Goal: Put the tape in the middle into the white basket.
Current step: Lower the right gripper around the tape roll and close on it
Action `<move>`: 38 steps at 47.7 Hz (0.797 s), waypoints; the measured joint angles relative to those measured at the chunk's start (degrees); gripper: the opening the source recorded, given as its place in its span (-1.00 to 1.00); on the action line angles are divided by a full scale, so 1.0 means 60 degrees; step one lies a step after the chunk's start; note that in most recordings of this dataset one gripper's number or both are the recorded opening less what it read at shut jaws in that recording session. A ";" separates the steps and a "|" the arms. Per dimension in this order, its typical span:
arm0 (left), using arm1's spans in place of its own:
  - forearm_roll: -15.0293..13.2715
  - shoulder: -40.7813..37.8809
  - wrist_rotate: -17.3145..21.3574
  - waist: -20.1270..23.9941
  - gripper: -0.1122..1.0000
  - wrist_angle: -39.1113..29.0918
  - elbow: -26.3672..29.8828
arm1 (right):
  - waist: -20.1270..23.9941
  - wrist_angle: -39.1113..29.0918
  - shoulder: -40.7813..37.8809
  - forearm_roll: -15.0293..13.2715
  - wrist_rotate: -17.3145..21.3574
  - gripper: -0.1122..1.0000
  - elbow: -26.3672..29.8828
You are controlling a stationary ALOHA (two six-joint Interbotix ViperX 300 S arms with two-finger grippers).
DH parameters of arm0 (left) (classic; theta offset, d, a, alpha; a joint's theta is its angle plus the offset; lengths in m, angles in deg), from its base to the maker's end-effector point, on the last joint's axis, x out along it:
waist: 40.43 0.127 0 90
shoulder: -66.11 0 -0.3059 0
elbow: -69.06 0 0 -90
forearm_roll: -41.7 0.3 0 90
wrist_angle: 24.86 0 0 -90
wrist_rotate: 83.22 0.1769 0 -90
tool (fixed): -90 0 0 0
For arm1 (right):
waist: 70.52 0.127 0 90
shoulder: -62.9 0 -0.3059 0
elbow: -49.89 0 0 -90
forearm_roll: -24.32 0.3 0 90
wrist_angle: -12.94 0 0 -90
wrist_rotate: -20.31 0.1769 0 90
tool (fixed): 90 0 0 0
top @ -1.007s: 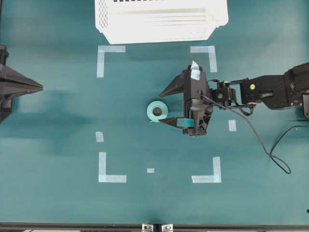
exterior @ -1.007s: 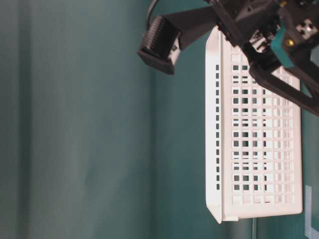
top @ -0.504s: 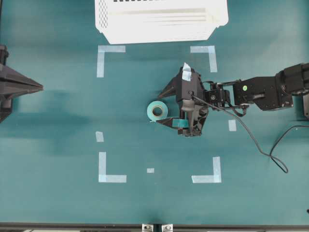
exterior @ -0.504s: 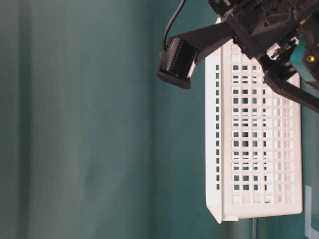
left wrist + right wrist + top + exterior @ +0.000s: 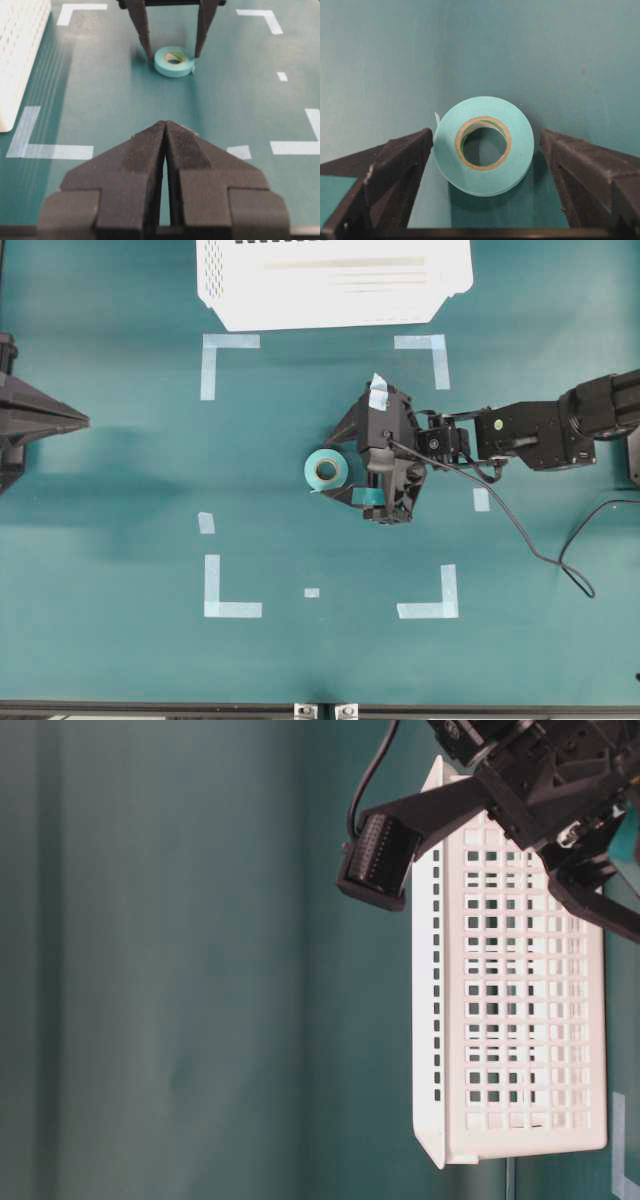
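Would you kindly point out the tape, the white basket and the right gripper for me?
tape (image 5: 516, 145): right wrist view, on the teal face of the roll.
white basket (image 5: 330, 308): overhead view, on its near side wall.
right gripper (image 5: 173, 51): left wrist view, midway between its fingertips.

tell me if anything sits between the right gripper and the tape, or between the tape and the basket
Nothing visible does. The open right gripper already straddles the tape, and only bare table lies between it and the white basket.
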State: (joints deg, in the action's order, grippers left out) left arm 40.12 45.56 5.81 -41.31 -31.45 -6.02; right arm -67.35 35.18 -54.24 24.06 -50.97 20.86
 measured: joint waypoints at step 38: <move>0.0000 -0.0015 0.0000 0.0000 -0.99 0.0000 -0.0015 | 0.0000 -0.0220 -0.0234 0.0000 0.0000 1.00 0.0293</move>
State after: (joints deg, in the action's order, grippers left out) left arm 40.12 45.48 5.81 -41.31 -31.45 -6.10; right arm -67.35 33.86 -55.64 24.06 -50.97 22.62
